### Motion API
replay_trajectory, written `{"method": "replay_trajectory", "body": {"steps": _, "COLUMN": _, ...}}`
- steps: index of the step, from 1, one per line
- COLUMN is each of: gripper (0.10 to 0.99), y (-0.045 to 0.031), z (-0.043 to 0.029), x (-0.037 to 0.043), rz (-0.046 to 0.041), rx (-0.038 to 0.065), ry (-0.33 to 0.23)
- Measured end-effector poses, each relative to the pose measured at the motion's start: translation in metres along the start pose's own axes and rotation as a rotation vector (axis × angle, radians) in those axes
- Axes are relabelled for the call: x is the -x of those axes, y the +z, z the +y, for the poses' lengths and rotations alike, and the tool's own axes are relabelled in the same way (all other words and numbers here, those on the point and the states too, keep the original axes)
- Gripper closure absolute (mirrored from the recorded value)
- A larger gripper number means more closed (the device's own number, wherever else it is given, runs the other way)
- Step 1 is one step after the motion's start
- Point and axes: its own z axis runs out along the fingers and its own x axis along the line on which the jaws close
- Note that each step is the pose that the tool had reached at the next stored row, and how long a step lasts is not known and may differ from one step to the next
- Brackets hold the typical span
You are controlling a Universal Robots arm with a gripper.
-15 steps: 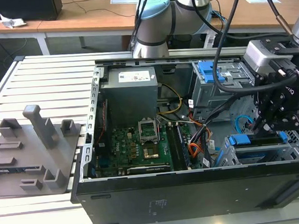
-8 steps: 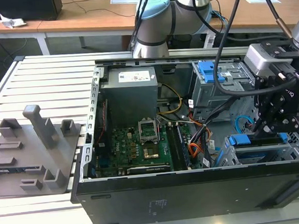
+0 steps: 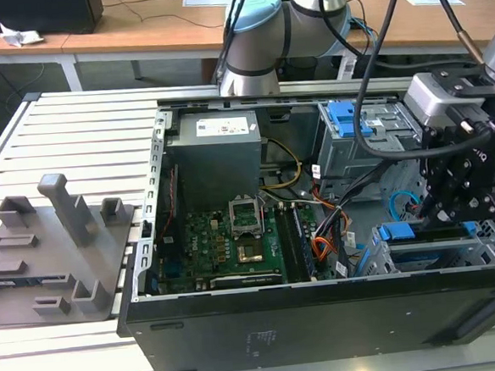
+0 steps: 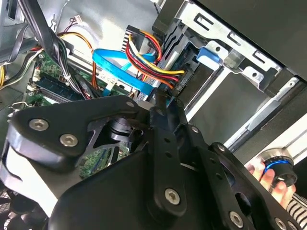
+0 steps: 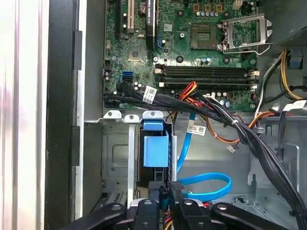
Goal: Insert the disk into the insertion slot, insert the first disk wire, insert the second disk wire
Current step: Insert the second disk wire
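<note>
The gripper is matt black metal with bright screw heads. The insertion slot is dull grey sheet metal; the disk carrier is glossy blue plastic. The flat data cable looks smooth blue plastic, the motherboard matt green.

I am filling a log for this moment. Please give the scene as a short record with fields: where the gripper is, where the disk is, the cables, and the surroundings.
gripper: low inside the open computer case, at the drive cage
disk: blue carrier seated in the insertion slot of the grey cage
cables: flat blue cable and red-yellow-black wire bundle beside the gripper's tip
gripper contents: cannot tell
nearby: green motherboard; grey fixture on the table
</note>
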Motion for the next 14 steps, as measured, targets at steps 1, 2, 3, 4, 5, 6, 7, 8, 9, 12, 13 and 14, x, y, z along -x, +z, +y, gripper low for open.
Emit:
{"method": "replay_trajectory", "body": {"steps": 1, "gripper": 0.847, "y": -0.0082, "z": 0.0003, "x": 0.0, "rz": 0.0005, "rx": 0.0, "ry": 0.0}}
{"method": "replay_trajectory", "body": {"steps": 2, "gripper": 0.847, "y": -0.0122, "z": 0.0005, "x": 0.0003, "rz": 0.0003, "rx": 0.0, "ry": 0.0}}
{"method": "replay_trajectory", "body": {"steps": 3, "gripper": 0.847, "y": -0.0156, "z": 0.0006, "x": 0.0008, "rz": 0.0004, "rx": 0.0, "ry": 0.0}}
{"method": "replay_trajectory", "body": {"steps": 4, "gripper": 0.863, "y": -0.0183, "z": 0.0007, "x": 0.0013, "rz": 0.0003, "rx": 0.0, "ry": 0.0}}
{"method": "replay_trajectory", "body": {"steps": 5, "gripper": 0.863, "y": -0.0236, "z": 0.0009, "x": 0.0019, "rz": 0.0003, "rx": 0.0, "ry": 0.0}}
{"method": "replay_trajectory", "body": {"steps": 6, "gripper": 0.98, "y": -0.0294, "z": 0.0011, "x": 0.0022, "rz": 0.0004, "rx": 0.0, "ry": 0.0}}
{"method": "replay_trajectory", "body": {"steps": 7, "gripper": 0.98, "y": -0.0371, "z": 0.0013, "x": 0.0021, "rz": 0.0003, "rx": 0.0, "ry": 0.0}}
{"method": "replay_trajectory", "body": {"steps": 8, "gripper": 0.98, "y": -0.0403, "z": 0.0027, "x": 0.0021, "rz": 0.0002, "rx": 0.0, "ry": 0.0}}
{"method": "replay_trajectory", "body": {"steps": 9, "gripper": 0.98, "y": -0.041, "z": 0.0051, "x": 0.002, "rz": 0.0006, "rx": -0.002, "ry": 0.0}}
{"method": "replay_trajectory", "body": {"steps": 12, "gripper": 0.98, "y": -0.041, "z": 0.0057, "x": 0.0021, "rz": 0.0004, "rx": -0.002, "ry": 0.0}}
{"method": "replay_trajectory", "body": {"steps": 13, "gripper": 0.98, "y": -0.041, "z": 0.0057, "x": 0.002, "rz": 0.0004, "rx": -0.002, "ry": 0.0}}
{"method": "replay_trajectory", "body": {"steps": 14, "gripper": 0.98, "y": -0.041, "z": 0.0057, "x": 0.002, "rz": 0.0004, "rx": -0.002, "ry": 0.0}}
